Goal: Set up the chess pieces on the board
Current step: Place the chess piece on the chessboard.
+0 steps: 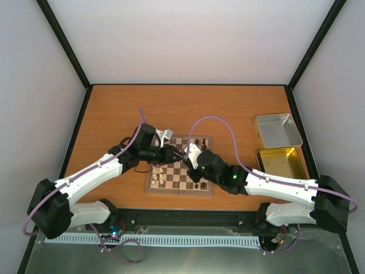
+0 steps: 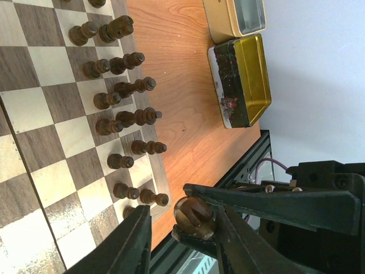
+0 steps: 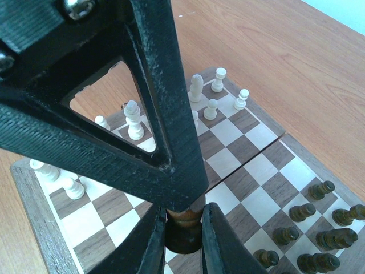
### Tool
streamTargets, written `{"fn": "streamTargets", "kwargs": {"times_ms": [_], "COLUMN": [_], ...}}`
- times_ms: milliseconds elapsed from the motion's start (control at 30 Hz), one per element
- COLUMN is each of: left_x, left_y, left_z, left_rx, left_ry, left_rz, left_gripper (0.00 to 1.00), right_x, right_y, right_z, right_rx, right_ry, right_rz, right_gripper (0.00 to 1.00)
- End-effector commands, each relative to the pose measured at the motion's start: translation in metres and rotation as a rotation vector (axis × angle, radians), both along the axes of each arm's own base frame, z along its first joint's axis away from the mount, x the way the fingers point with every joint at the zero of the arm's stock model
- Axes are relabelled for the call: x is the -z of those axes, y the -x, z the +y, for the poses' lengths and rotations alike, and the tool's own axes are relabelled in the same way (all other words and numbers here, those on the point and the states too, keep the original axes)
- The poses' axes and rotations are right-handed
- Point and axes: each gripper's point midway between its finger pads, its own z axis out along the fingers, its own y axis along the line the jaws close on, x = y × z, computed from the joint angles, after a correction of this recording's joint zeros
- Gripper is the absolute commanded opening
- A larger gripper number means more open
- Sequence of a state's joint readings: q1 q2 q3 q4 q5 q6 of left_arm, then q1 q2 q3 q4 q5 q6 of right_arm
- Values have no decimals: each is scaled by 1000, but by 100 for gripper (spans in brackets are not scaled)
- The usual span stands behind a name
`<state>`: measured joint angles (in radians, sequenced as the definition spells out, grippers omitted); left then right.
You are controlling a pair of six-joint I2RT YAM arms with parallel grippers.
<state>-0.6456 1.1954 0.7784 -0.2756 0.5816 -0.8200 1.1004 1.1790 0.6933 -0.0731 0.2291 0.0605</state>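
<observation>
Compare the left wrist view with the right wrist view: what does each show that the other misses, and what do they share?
Only the left wrist view shows the silver tin and the gold tin on the table beside the board. Only the right wrist view shows the cream-white chessmen, across the seam from the dark ones. Both show the chessboard, the rows of dark chessmen, and the one dark chess piece held by the right gripper, sitting between the fingers of the left gripper.
</observation>
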Motion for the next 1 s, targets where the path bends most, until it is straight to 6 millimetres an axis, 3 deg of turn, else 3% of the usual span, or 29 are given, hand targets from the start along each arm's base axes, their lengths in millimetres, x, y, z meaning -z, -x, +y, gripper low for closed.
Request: {"fn": "streamTargets", "kwargs": {"times_ms": [0, 267, 533, 633, 800, 967], "left_x": [0, -4, 2, 4, 6, -2], "left_y": [-9, -9, -10, -10, -17, -21], "left_z": [0, -7, -8, -7, 6, 18], "left_rx": [-42, -34, -38, -35, -54, -25], "left_ry": [19, 73, 78, 70, -22, -79], "left_rz": [15, 48, 64, 53, -57, -270], "left_gripper": [31, 33, 4, 1, 1, 1], "right_x": [-15, -6, -4, -4, -7, -27], "right_y": [-1, -5, -7, -7, -1, -8], "right_z": [8, 9, 8, 7, -2, -29], "right_rx": [-17, -15, -6, 17, 64, 172], "right_ry": [-23, 25, 43, 34, -2, -126], "right_rz": [-40, -45, -50, -18, 58, 117], "right_gripper": [9, 9, 11, 21, 52, 60]}}
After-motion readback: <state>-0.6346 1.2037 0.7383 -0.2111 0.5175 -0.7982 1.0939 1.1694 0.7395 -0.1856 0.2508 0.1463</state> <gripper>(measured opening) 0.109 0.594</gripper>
